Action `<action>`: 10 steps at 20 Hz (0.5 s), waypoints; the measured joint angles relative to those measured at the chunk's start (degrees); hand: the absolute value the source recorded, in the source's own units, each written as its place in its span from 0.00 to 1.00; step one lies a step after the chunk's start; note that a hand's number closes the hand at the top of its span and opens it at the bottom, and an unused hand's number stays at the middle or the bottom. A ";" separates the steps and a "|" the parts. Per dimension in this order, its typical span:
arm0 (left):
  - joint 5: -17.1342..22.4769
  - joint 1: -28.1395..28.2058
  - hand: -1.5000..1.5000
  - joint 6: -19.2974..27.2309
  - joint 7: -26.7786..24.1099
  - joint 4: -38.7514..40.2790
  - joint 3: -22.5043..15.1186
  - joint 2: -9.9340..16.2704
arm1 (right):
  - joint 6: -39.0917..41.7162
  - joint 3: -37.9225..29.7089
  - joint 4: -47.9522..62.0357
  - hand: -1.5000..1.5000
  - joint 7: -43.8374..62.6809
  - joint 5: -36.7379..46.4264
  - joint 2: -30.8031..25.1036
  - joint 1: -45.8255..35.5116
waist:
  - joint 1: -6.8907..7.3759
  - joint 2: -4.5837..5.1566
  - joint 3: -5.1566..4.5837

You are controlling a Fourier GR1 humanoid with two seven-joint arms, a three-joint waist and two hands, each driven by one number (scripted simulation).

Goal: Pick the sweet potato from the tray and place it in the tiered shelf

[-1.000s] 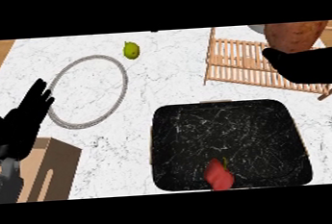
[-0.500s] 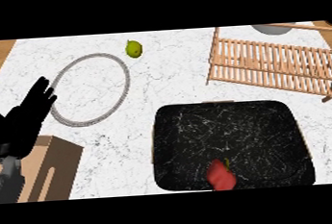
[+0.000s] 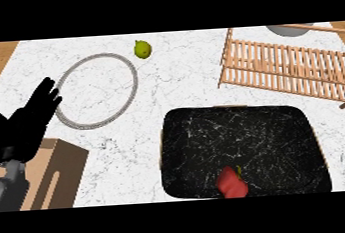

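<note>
On right, near: black tray, red pepper at its near edge, nothing holding it. Far right: wooden shelf. Left hand resting at left edge, fingers straight, apart. Right hand not seen. Next, I think: finish placing sweet potato on shelf.

Light is bright, even and diffuse, with no clear source. The white counter reads pale but its grey veins stay visible. The dark tray shows no glare, only white flecks. Soft, faint shadows lie under the shelf slats and inside the ring. The black left hand loses all surface detail.
</note>
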 measured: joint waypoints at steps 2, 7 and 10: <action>-0.13 -0.15 0.50 -0.13 -0.45 0.20 -0.17 -0.11 | -0.72 -0.05 1.96 1.00 -1.15 0.50 -0.50 -0.32 | 0.20 0.06 0.06; -0.45 -0.57 0.50 0.26 -0.25 0.41 -0.57 -0.10 | -3.16 -0.12 6.68 1.00 -5.27 1.88 -1.83 -0.29 | 0.48 0.14 0.12; -0.10 -0.73 0.50 -0.29 -0.31 0.46 -0.55 -0.09 | -5.07 0.01 9.19 1.00 -7.80 2.57 -2.03 -0.48 | 0.67 0.14 0.09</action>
